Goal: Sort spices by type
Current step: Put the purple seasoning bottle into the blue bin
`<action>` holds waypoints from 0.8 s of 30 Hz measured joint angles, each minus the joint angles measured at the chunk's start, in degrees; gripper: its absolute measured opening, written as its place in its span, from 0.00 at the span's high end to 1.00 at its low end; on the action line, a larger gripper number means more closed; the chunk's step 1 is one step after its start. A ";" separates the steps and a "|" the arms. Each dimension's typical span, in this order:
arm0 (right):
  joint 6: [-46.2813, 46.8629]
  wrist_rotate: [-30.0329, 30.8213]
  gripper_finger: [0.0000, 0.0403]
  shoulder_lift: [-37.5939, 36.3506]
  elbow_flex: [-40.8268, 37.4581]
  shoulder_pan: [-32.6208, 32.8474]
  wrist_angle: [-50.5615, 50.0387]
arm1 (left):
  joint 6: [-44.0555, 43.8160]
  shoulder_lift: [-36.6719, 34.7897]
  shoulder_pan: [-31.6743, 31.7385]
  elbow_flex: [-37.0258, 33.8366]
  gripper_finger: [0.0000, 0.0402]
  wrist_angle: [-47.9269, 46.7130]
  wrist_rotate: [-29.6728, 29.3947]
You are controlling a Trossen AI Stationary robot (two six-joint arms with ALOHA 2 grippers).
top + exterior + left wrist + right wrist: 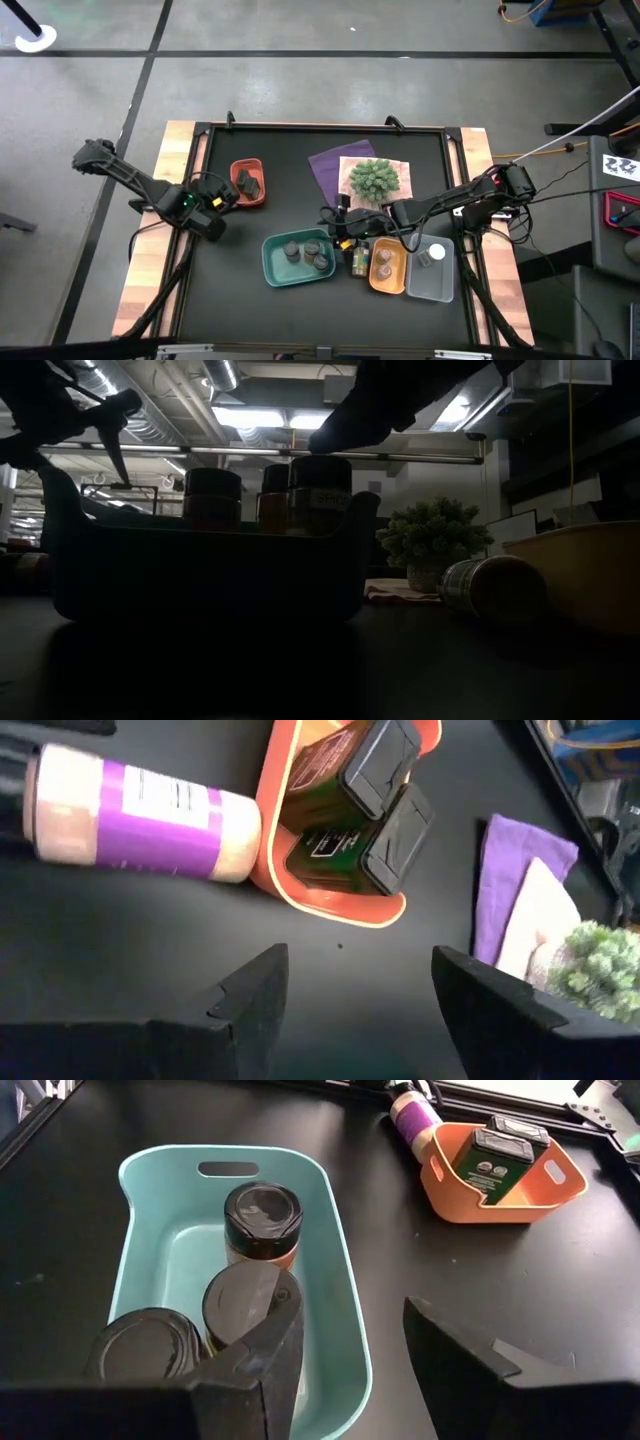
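**Both grippers empty, each waiting over its own tray**

You see the black table with matte surface, so jars will probably not slide much on it.

Next in size is the teal tray, directly under your right gripper. It is smooth plastic with rounded corners and a handle slot. The fingers of this gripper stand apart, with nothing between them. I judge it hangs there because this tray collects one type: the round jars with dark grey lids, which stand upright and close together below the fingers.

The red tray lies just ahead of your left gripper, whose fingers are also spread and hold nothing. It is thin, glossy plastic, and it holds two dark rectangular tins, standing upright and touching each other, as a second type.

Beside that tray, touching its outer wall, a pale bottle with a purple label lies on its side. It is a cylinder, so I think it can roll when pushed. It seems the nearest item not yet sorted for this hand.

Past the right gripper, a small amber jar lies on the table between the teal tray and the orange tray, in no tray yet.
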 joint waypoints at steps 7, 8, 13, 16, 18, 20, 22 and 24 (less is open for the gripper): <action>0.00 -0.01 0.57 0.00 0.00 0.00 0.07 | -3.82 0.00 0.00 0.00 0.43 -0.67 0.23; -0.01 -0.01 0.57 0.00 0.00 0.00 0.07 | -5.28 0.00 0.00 0.00 0.43 -1.12 0.30; 0.00 -0.01 0.57 0.02 0.00 0.00 0.05 | -10.47 0.10 0.73 0.00 0.43 -6.69 0.54; 0.00 -0.01 0.57 0.01 0.00 0.00 0.05 | -14.69 0.82 1.89 -0.04 0.43 -8.60 1.25; 0.00 -0.01 0.57 0.02 0.00 0.00 0.04 | -17.23 1.54 2.85 -0.04 0.43 -9.41 2.31; 0.00 -0.01 0.57 0.02 0.00 0.00 0.05 | -19.02 2.52 3.88 -0.07 0.43 -9.78 4.22; 0.00 0.00 0.57 0.01 0.00 0.00 0.07 | -20.55 3.64 4.82 -0.07 0.43 -10.46 6.54; 0.00 0.00 0.57 0.00 0.00 0.00 0.07 | -22.41 5.01 5.67 -0.07 0.43 -11.53 9.02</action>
